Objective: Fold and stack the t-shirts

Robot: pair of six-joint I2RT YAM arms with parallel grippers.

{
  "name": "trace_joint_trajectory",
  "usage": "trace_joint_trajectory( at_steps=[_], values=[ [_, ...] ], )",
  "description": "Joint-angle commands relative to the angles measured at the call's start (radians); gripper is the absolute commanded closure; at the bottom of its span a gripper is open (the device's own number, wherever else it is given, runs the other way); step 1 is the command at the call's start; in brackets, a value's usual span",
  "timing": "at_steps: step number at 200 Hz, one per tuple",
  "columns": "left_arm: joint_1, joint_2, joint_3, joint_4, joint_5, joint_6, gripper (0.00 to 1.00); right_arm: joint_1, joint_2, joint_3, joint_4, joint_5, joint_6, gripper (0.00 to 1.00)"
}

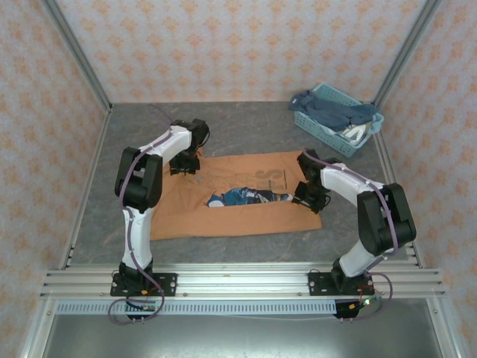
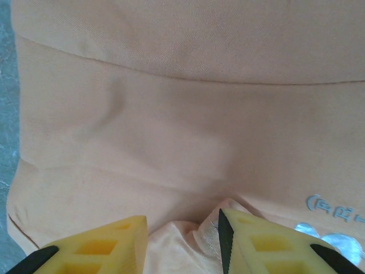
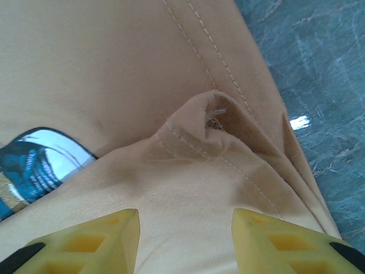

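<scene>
Two grippers sit low on the orange-brown t-shirt (image 1: 246, 216), which lies spread across the middle of the table (image 1: 246, 123), print up. The left gripper (image 2: 181, 222), jaws half apart, straddles a raised pucker near the shirt's far left corner. The right gripper (image 3: 185, 220), equally half-wide, straddles cloth at its right edge, just short of a bunched stitched hem (image 3: 211, 123). Neither looks closed. Light, limp and quick to wrinkle, the cloth will likely sag between holds, so pinching doubled hem or corners seems surest. More t-shirts (image 1: 335, 112) fill the basket (image 1: 320, 133) at the far right corner.
</scene>
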Motion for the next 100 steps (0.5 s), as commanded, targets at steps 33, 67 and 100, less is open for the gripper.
trace_joint_trajectory(
  at_steps=[33, 67, 100],
  values=[
    [-0.011, -0.027, -0.007, 0.027, -0.02, -0.004, 0.56, 0.004, 0.014, -0.018, -0.024, 0.033, 0.012, 0.54],
    [-0.023, -0.075, 0.003, 0.018, 0.014, -0.034, 0.5, 0.004, 0.019, -0.021, -0.026, 0.034, 0.013, 0.54],
    [-0.026, -0.024, -0.002, -0.03, 0.003, -0.027, 0.51, 0.004, 0.018, -0.017, -0.027, 0.03, 0.016, 0.54]
  ],
)
